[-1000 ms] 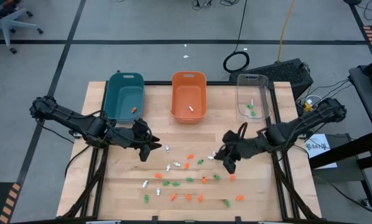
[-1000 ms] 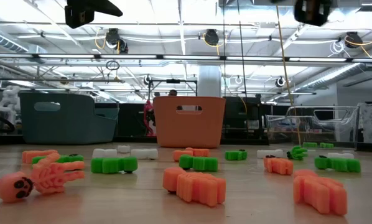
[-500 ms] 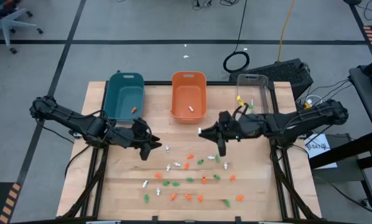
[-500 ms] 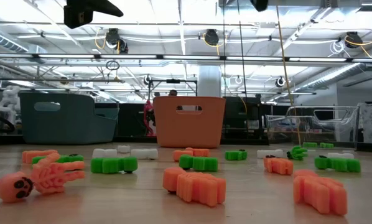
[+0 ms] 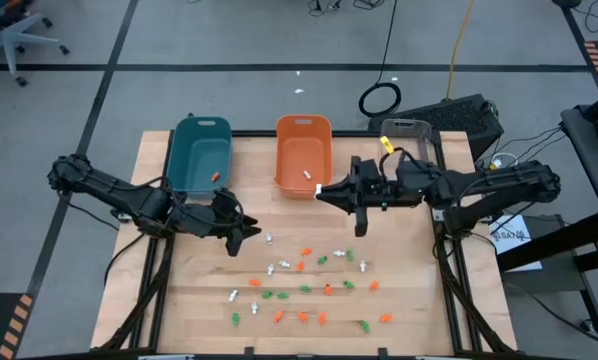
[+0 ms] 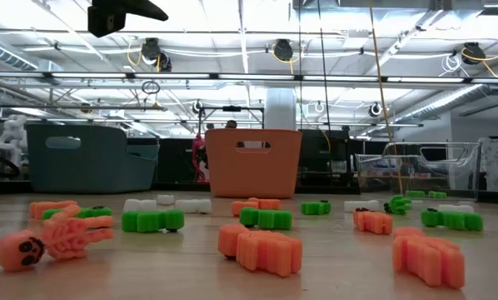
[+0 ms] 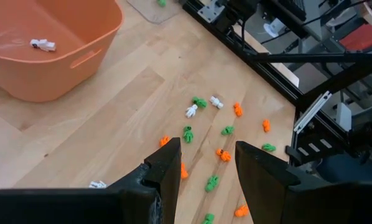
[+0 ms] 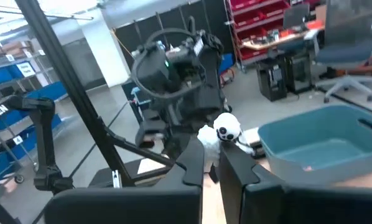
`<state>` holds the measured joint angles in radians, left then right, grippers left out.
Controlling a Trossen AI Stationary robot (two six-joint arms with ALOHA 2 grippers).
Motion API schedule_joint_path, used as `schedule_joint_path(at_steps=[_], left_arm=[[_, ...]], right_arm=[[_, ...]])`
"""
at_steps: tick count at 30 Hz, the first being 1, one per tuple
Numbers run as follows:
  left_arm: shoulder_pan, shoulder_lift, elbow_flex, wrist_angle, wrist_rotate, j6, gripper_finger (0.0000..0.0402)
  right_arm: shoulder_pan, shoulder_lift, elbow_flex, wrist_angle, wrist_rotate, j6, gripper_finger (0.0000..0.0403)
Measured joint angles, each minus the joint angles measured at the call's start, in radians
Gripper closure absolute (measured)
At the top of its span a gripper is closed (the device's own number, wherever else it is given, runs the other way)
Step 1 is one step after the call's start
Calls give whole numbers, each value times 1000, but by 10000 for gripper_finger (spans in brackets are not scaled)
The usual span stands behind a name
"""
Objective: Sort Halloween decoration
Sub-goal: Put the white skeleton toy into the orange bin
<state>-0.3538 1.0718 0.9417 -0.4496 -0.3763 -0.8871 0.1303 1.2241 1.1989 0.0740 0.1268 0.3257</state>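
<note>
Halloween decoration pieces (image 5: 304, 290), tiny orange, white and green plastic trinkets, lie scattered across the near middle of the pale wooden worktop (image 5: 179, 300). Three bins stand in a row along the far edge: a teal plastic bin (image 5: 200, 152) on the left with one orange piece inside, an orange plastic bin (image 5: 303, 153) in the middle holding a white piece, and a clear plastic bin (image 5: 407, 150) on the right. The right gripper (image 5: 322, 190) hovers just beside the near right corner of the orange bin, its fingers pressed shut on a small white skeleton figure (image 8: 223, 129), whose round skull shows above the fingertips. The left gripper (image 5: 251, 231) waits over the worktop, near the teal bin, its fingers (image 7: 167, 168) partly open and holding nothing.
</note>
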Motion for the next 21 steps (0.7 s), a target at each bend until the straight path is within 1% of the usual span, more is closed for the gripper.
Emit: schedule_joint_path(at_steps=[8,21], left_arm=[[0,0,0,0,0,-22,249],[0,0,0,7,2,-16,249]], right_arm=[[2,0,14,-2,1,1,399],[3,0,14,6,9,27,399]])
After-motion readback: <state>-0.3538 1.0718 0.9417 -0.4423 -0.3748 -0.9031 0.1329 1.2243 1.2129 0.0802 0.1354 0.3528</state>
